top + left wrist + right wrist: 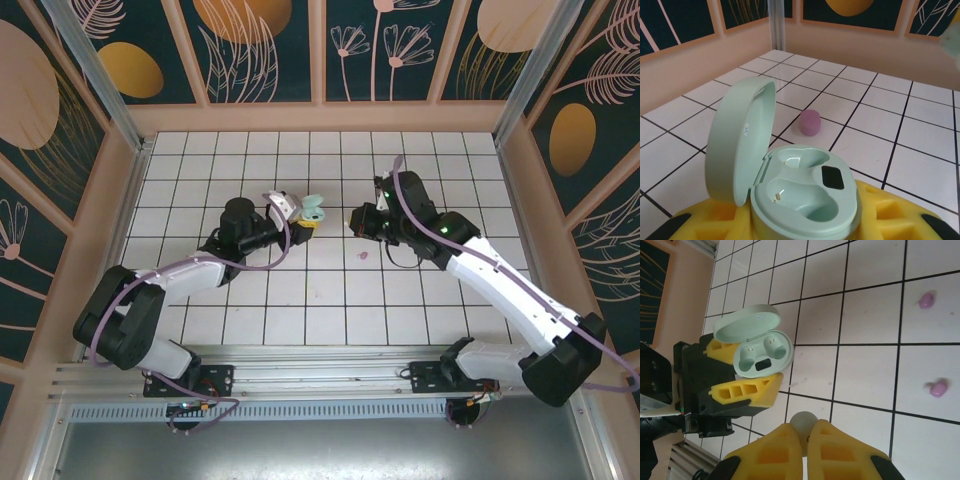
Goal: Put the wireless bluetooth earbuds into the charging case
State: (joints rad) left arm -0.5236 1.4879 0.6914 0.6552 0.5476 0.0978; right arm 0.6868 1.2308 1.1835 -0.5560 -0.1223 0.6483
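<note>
Right gripper [804, 434]: fingers pinched on a pale mint earbud [803, 421], which pokes out past the tips.
Left gripper [298, 214]: clamped on the base of the charging case [762, 356], with the lid [740, 145] swung open.
Sockets [790, 192]: both look empty, and the open face is turned toward the right wrist camera.
Key relation: the case lies ahead of the held earbud and off to one side — up and left in the right wrist view — near, with bare tiles [865, 315] between them.
Long axis: the two sockets sit one behind the other along the right gripper's line of approach, with the lid off to one side.
Nearer arm: the right, since it carries the earbud.
Purple earbud [926, 300]: loose on the tiles, as is a second purple earbud [939, 388]; both are well apart from the case.
</note>
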